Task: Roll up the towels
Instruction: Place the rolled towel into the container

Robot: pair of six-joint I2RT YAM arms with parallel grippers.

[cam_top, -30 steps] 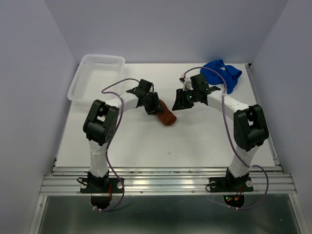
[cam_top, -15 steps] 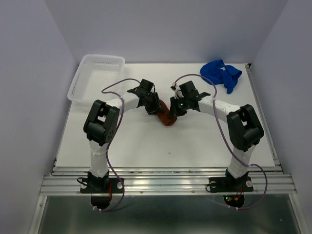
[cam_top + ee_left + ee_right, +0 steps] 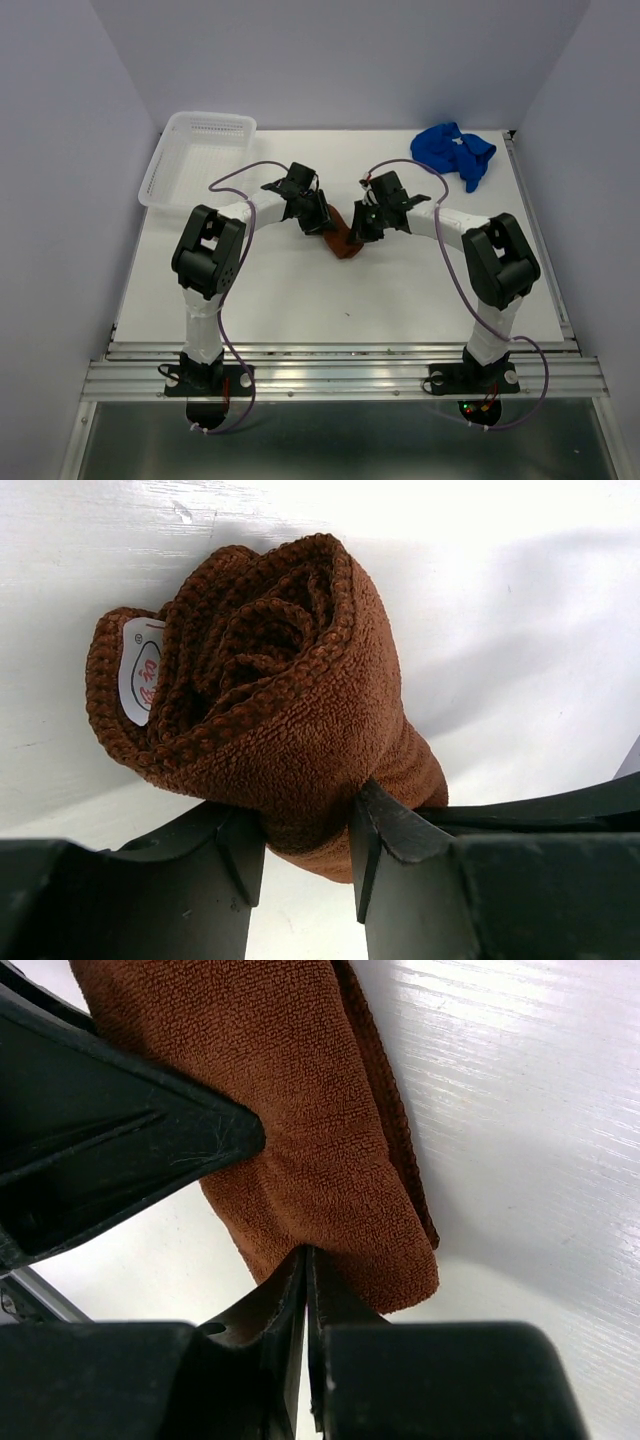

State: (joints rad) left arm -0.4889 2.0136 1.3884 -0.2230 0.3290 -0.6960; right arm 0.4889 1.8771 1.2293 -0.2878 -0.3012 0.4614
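One rust-brown rolled cloth towel (image 3: 347, 243) lies held near the middle of the white tabletop (image 3: 300, 300).
From the left: a white plastic mesh basket (image 3: 200, 155) sits at the far left corner. The left gripper (image 3: 320, 215) clamps the roll between its fingers, and a small white tag (image 3: 140, 670) shows at the roll's end. The right gripper (image 3: 358, 225) has its fingers almost together, tips touching the towel's other end; whether they pinch cloth I cannot tell. A bright blue crumpled cloth towel (image 3: 455, 150) lies at the far right corner.

Soft even light, faint shadows, glare on white table (image 3: 520, 1090), rust-brown towel (image 3: 290, 710) sharp, jaws nearly black.
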